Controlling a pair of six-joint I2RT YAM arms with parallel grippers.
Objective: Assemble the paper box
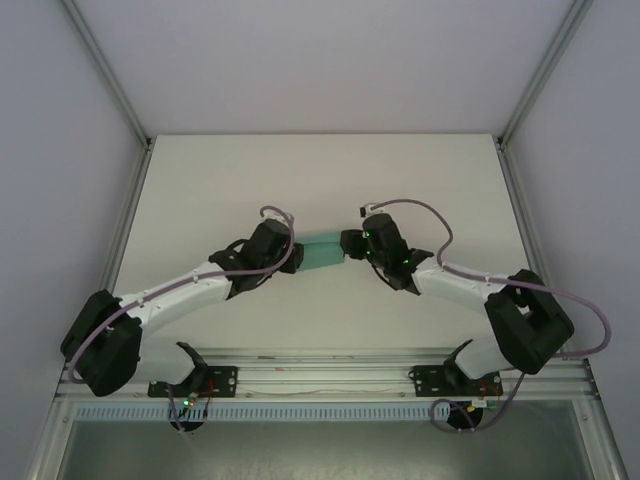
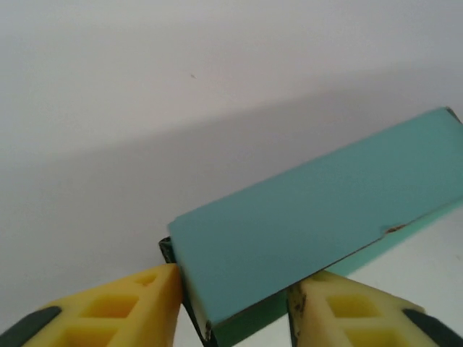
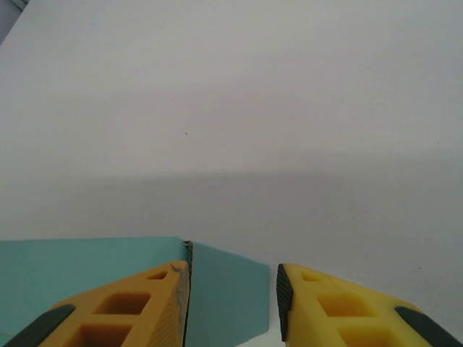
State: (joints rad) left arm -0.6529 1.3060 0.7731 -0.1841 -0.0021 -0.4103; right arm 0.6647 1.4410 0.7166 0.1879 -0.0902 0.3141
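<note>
The paper box [image 1: 322, 253] is a small teal rectangular box standing on the middle of the white table [image 1: 320, 170] between both arms. In the left wrist view the paper box [image 2: 311, 210] runs away to the right, and my left gripper [image 2: 233, 289] is opening around its near end, with a yellow finger [image 2: 155, 300] on each side. My left gripper [image 1: 298, 258] meets the box's left end. My right gripper [image 1: 347, 245] is at its right end. There a teal flap [image 3: 224, 289] lies between my right gripper's [image 3: 231, 278] open fingers, with a small gap to the right finger [image 3: 318, 303].
Grey frame walls and aluminium posts [image 1: 110, 90] border the table on the left, right and back. A metal rail [image 1: 320, 375] with both arm bases runs along the near edge. Purple cables [image 1: 420, 210] loop off both arms above the tabletop.
</note>
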